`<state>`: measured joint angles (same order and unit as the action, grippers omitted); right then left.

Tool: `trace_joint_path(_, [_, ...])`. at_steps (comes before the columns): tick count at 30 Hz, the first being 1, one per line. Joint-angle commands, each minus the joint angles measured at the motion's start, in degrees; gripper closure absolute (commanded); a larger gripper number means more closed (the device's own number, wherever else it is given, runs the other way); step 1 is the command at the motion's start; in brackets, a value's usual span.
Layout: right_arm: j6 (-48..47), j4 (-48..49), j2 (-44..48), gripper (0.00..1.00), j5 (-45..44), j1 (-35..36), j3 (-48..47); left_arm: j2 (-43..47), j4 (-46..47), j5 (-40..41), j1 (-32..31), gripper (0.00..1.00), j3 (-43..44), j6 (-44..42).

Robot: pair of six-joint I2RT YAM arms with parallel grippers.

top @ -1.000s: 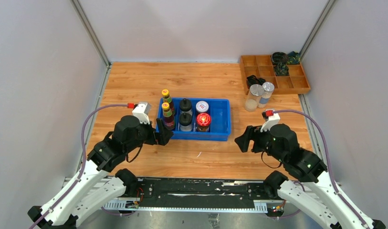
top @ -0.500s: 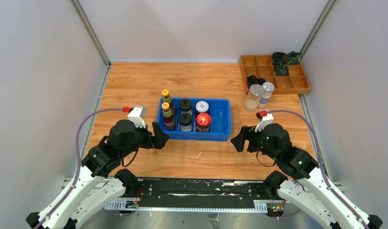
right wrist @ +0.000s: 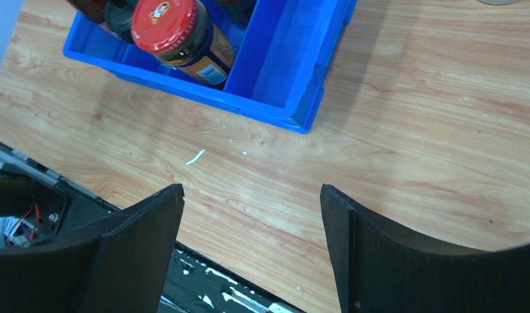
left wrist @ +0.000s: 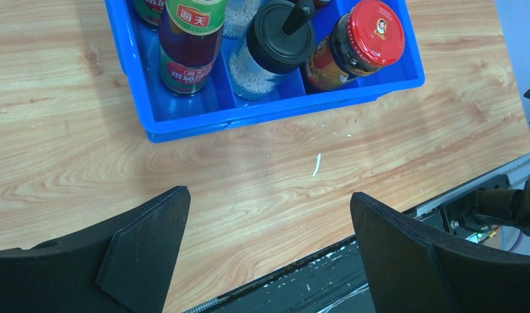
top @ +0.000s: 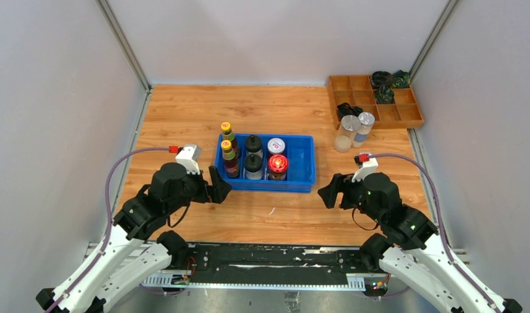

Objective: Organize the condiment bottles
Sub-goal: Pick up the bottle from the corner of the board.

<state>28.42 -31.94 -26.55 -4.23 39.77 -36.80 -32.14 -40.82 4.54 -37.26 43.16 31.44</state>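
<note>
A blue bin (top: pixel 302 163) holds two yellow-capped sauce bottles (top: pixel 227 147), two black-lidded shakers (top: pixel 253 162), a white-lidded jar (top: pixel 276 145) and a red-lidded jar (top: pixel 278 163). Two silver-lidded jars (top: pixel 366 119) stand on the table beside the wooden tray. My left gripper (top: pixel 220 186) is open, just off the bin's near left corner. Its wrist view (left wrist: pixel 268 215) shows the bin (left wrist: pixel 249 120), a sauce bottle (left wrist: pixel 190 39), a shaker (left wrist: pixel 278 42) and the red-lidded jar (left wrist: pixel 373 29). My right gripper (top: pixel 330 190) is open, right of the bin. Its wrist view (right wrist: pixel 252 202) shows the red-lidded jar (right wrist: pixel 167 26).
A wooden compartment tray (top: pixel 405 116) with black and green coiled items stands at the back right. Grey walls close in the table on three sides. The black base rail (top: pixel 275 257) runs along the near edge. A small white scrap (left wrist: pixel 317 164) lies in front of the bin.
My left gripper has barely moved. My right gripper has shifted only slightly. The bottles have not moved.
</note>
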Motion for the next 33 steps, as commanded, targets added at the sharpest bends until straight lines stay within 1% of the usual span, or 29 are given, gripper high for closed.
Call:
trace_joint_path(1, [-0.89, -3.18, 0.38, 0.18, -6.45, 0.48, -2.00, -0.60, 1.74, 0.30, -0.36, 0.00, -0.06, -1.10])
trace_joint_path(4, [-2.08, -3.86, -0.71, 0.18, -10.14, 0.43, -3.68, -0.05, 1.85, 0.30, -0.36, 0.00, -0.18, -1.04])
trace_joint_path(8, [-4.89, -3.58, -4.61, 0.18, -14.33, 0.43, -6.91, 3.07, 1.75, 0.13, -0.37, 0.00, -0.68, -0.66])
trace_joint_path(10, [-6.79, -1.72, -7.54, 0.17, -15.07, 0.40, -8.52, 3.97, 1.29, -0.09, -0.37, 0.00, -0.75, -0.65])
trace_joint_path(12, [-8.58, -1.28, -11.32, 0.17, -18.05, 0.29, -10.85, 4.23, 0.71, -0.38, -0.36, 0.00, -0.50, -0.68])
trace_joint_path(14, [-10.01, -0.61, -15.36, 0.15, -19.47, -0.96, -13.43, 4.38, 0.71, -1.61, -0.32, 0.00, -0.38, -0.43])
trace_joint_path(17, [-11.34, 2.25, -21.76, 0.15, -15.20, -6.55, -16.60, 4.52, 0.74, -2.95, -0.36, 0.00, -0.10, 0.16])
trace_joint_path(22, [-12.32, 6.27, -33.55, 0.16, -4.52, -20.04, -22.09, 5.52, 0.65, -3.58, -0.36, 0.00, 0.33, -0.06])
trace_joint_path(28, [-16.81, 5.20, -49.03, 0.16, -3.08, -24.63, -35.31, 5.99, 0.67, -4.18, -0.36, 0.00, 0.83, 0.23])
trace_joint_path(33, [-19.06, 3.73, -58.44, 0.09, -0.76, -26.53, -42.88, 6.88, 0.20, -4.95, -0.32, 0.00, 1.01, 0.29])
